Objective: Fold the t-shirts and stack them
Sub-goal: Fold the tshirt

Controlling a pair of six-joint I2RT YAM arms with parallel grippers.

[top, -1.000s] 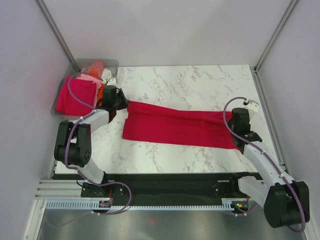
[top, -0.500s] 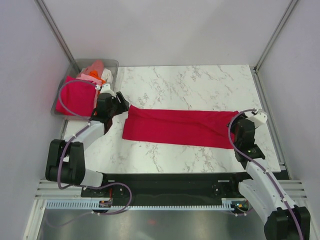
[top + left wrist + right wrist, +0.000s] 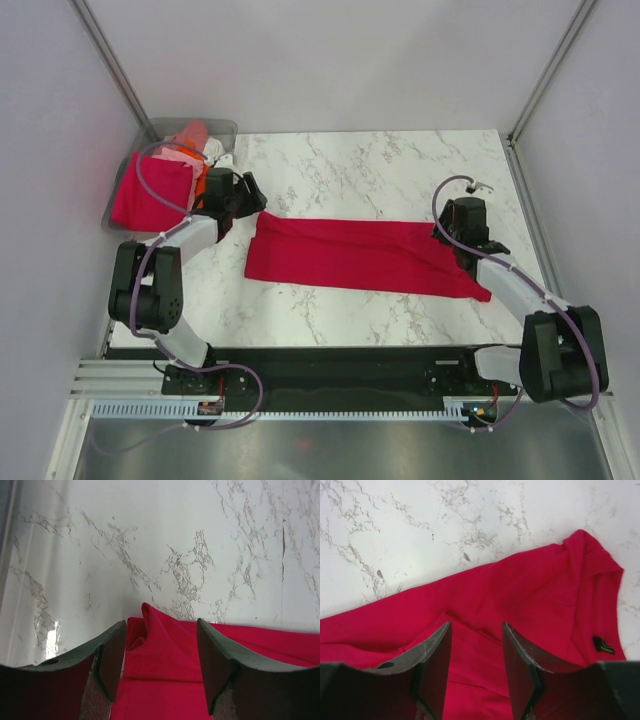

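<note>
The crimson red t-shirt (image 3: pixel 360 256) lies on the marble table (image 3: pixel 380 160) as a long folded strip running left to right. My left gripper (image 3: pixel 248 196) hovers open over the strip's left end, and in the left wrist view the left gripper (image 3: pixel 160 630) straddles a small raised cloth peak of the red t-shirt (image 3: pixel 165 655) without pinching it. My right gripper (image 3: pixel 458 238) stands open over the right end; in the right wrist view the right gripper (image 3: pixel 476 630) has the red t-shirt (image 3: pixel 520 595) lying loose beneath it.
A clear grey bin (image 3: pixel 222 127) at the back left holds a magenta-pink shirt (image 3: pixel 148 190) plus orange (image 3: pixel 190 132), pale pink and white cloth (image 3: pixel 214 150). A small black tag (image 3: pixel 603 645) sits on the red shirt's right end. Enclosure walls stand close on both sides.
Both grippers have opened and let go of the red t-shirt's ends. The strip now lies flat; its left corner is no longer lifted. Both arms pulled back, then returned over the ends.
</note>
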